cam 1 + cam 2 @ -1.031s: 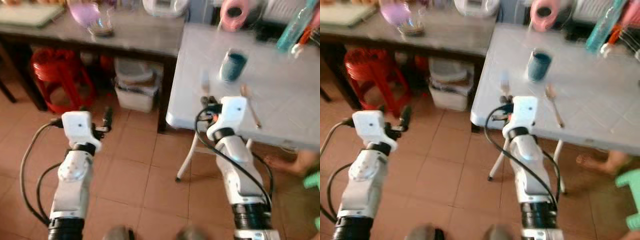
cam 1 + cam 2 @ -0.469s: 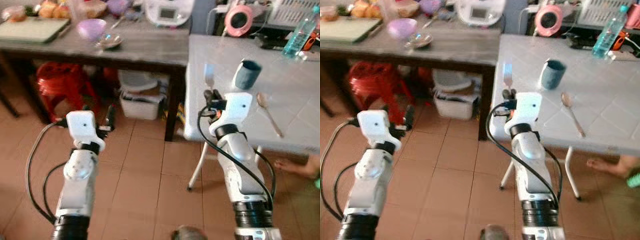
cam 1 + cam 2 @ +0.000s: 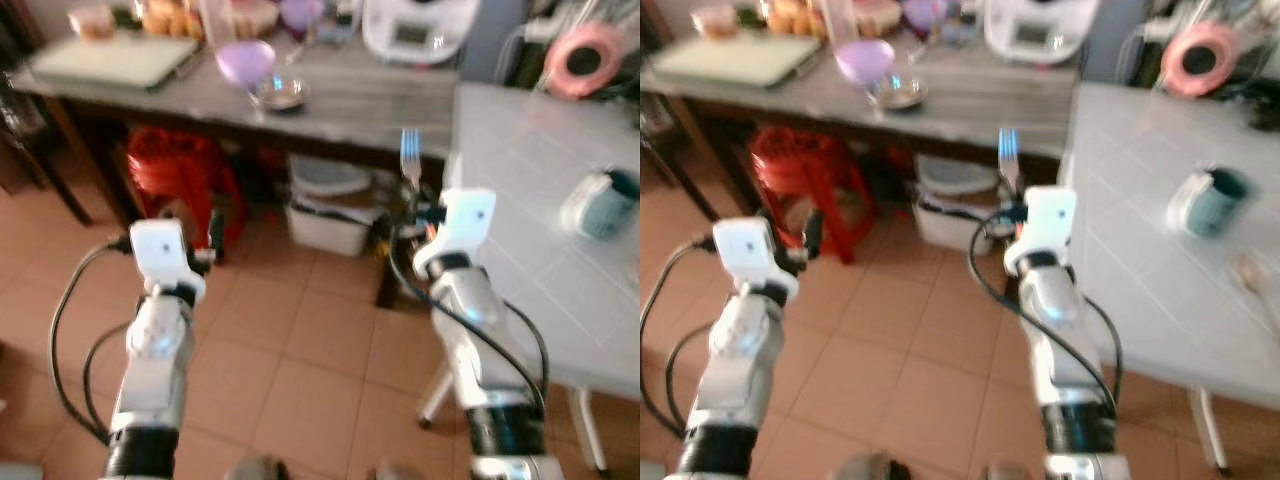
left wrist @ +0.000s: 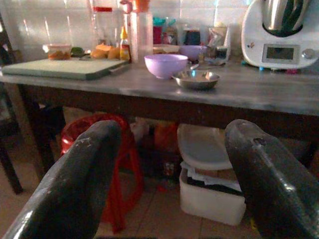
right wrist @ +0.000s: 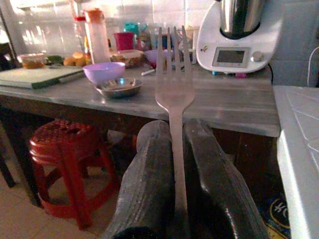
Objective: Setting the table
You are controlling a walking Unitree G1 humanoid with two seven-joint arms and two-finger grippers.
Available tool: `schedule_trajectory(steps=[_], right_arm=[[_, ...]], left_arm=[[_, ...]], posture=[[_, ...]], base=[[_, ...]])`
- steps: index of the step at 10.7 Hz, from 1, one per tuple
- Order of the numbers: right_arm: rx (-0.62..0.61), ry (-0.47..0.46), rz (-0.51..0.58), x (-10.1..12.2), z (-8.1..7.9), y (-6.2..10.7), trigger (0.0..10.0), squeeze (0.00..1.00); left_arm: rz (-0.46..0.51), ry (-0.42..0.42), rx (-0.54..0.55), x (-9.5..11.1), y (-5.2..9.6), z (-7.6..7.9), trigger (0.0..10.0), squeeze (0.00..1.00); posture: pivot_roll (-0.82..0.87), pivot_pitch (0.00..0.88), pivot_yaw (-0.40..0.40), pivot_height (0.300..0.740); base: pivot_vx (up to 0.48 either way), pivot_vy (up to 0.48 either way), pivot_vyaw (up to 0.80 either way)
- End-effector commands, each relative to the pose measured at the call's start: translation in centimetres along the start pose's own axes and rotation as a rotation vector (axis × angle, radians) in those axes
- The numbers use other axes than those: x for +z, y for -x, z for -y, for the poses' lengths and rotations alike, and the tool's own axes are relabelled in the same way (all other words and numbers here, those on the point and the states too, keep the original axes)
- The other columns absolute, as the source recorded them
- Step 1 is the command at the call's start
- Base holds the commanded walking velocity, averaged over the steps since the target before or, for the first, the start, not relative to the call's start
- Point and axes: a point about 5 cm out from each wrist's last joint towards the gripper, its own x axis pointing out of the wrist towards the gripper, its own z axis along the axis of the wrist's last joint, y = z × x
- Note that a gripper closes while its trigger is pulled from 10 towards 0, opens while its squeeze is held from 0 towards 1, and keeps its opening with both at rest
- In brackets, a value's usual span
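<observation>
My right gripper (image 3: pixel 410 208) is shut on a silver fork (image 5: pixel 174 84), whose tines (image 3: pixel 409 150) stick up ahead of the wrist, just left of the white table (image 3: pixel 520 190). A blue cup (image 3: pixel 604 203) stands upright on that table, and a spoon (image 3: pixel 1252 272) shows blurred near the right edge. My left gripper (image 4: pixel 169 164) is open and holds nothing, held over the tiled floor. On the grey counter (image 3: pixel 340 95) sit a purple bowl (image 4: pixel 165 64) and a small metal dish (image 4: pixel 196 78).
Under the counter stand a red stool (image 3: pixel 175 180) and white storage tubs (image 3: pixel 325 205). A white kitchen appliance (image 3: pixel 415 25), a green cutting board (image 3: pixel 115 60) and jars line the counter's back. A pink round object (image 3: pixel 585 60) sits at the white table's far end.
The camera has swung left, so the white table and cup have slid to the right of the picture. Both arms keep their pose, and the fork stays in the right gripper.
</observation>
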Motion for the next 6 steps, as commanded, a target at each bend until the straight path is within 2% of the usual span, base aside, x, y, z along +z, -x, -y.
schedule_trajectory(steps=[1,6], right_arm=[[-0.035,0.007,0.019,0.34,0.91,0.24,10.0,0.0],[-0.044,0.001,0.013,0.05,0.77,0.48,10.0,0.0]], left_arm=[[0.01,-0.005,-0.018,0.1,-0.06,0.66,10.0,0.0],[0.017,-0.031,-0.024,0.07,-0.02,0.91,10.0,0.0]], posture=[[-0.02,0.036,0.006,0.74],[-0.02,0.045,0.008,0.74]], base=[[0.27,0.398,0.0],[0.347,0.327,0.0]])
